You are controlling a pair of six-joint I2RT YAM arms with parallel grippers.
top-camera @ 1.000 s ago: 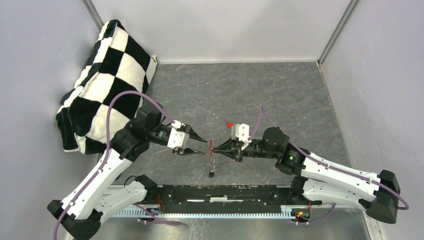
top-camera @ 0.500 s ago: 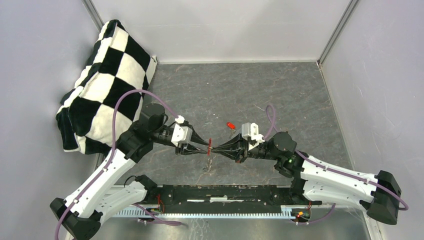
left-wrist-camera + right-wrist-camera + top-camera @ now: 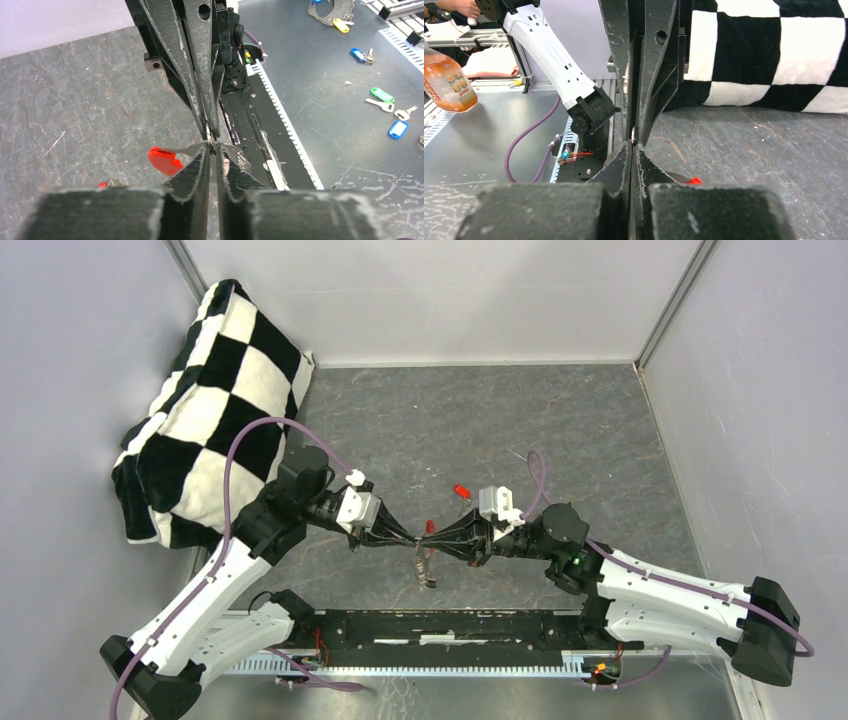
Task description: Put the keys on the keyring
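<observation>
The keyring hangs above the table between both gripper tips. Its red band [image 3: 430, 526] sticks up and its grey chain [image 3: 424, 568] dangles below, ending in a dark bit I cannot identify. My left gripper [image 3: 418, 538] and right gripper [image 3: 437, 538] meet tip to tip, both shut on the ring. In the left wrist view the red band [image 3: 165, 160] lies left of my shut gripper [image 3: 212, 148], the grey toothed part [image 3: 243, 161] to the right. The red band's tip [image 3: 694, 180] shows beside my right gripper [image 3: 632, 145]. The red-headed key [image 3: 461, 490] lies on the table behind.
A black-and-white checkered pillow [image 3: 210, 390] leans in the back left corner. The black base rail [image 3: 450, 625] runs along the near edge. Grey walls close the table on three sides. Several coloured keys [image 3: 382, 95] lie on the surface beyond the rail.
My left gripper came in from the left and shut on the keyring that my right gripper held. Both tips then barely moved sideways and the chain swung.
</observation>
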